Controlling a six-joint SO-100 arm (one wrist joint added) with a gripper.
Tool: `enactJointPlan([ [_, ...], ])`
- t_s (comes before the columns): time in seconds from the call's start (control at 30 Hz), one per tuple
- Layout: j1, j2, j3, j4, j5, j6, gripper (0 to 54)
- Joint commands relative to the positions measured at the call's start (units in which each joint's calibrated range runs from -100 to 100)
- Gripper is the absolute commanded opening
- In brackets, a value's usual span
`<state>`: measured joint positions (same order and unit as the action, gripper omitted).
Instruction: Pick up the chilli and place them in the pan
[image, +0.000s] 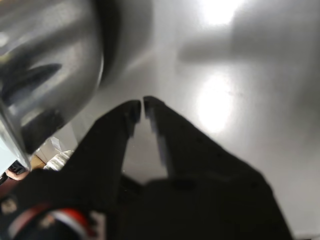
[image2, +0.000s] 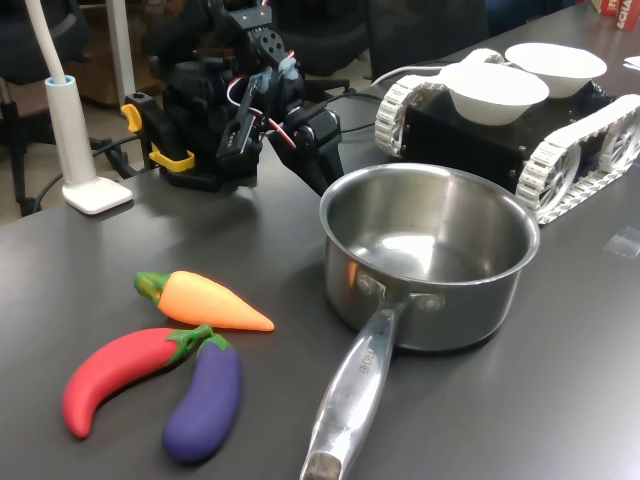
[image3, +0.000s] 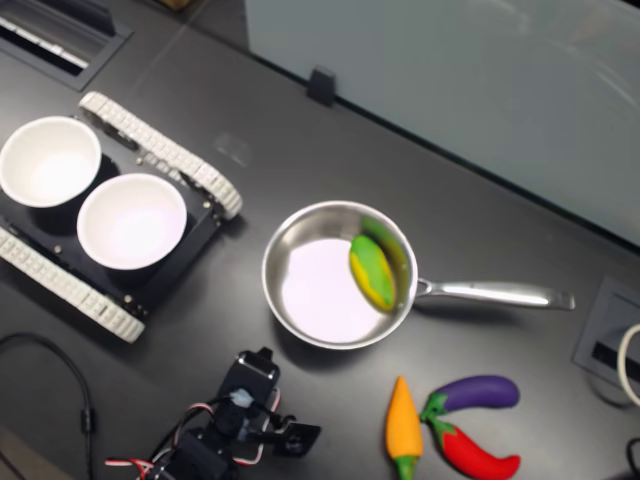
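The orange chilli (image2: 205, 301) (image3: 403, 428) lies on the dark table, apart from the arm, with its green stem cap at one end. In both exterior views the steel pan (image2: 430, 250) (image3: 300, 325) stands upright mid-table on its own, and the first exterior view hides what it holds. A yellow-green toy shows inside it in the second exterior view. My gripper (image: 140, 107) (image2: 320, 170) (image3: 260, 370) hangs low beside the pan's outer wall (image: 50, 65), on the side away from the handle. Its fingertips almost touch, with nothing between them.
A red chilli toy (image2: 120, 375) (image3: 478, 457) and a purple eggplant (image2: 205, 400) (image3: 478, 392) lie touching, right by the orange chilli. The pan's long handle (image2: 350, 400) (image3: 495, 294) sticks out. Two white bowls (image2: 495, 85) (image3: 130, 220) sit on a tracked vehicle. A white lamp base (image2: 95, 192) stands beside the arm.
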<state>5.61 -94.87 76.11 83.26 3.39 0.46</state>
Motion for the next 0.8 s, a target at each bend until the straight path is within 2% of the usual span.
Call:
enactJointPlan([
  [0.0, -0.6, -0.7, -5.2, 1.0, 0.2, -0.3, 0.0],
  [0.1, -1.0, -0.7, -6.3, 2.0, 0.2, -0.2, 0.0],
  [0.33, 3.2, -0.7, -11.1, 5.4, 0.4, -0.2, 0.0],
  [0.43, 4.0, -0.6, -15.1, 9.9, 2.0, -0.2, 0.0],
  [0.77, 7.8, 2.6, -20.2, 12.5, 2.0, -0.3, 0.0],
])
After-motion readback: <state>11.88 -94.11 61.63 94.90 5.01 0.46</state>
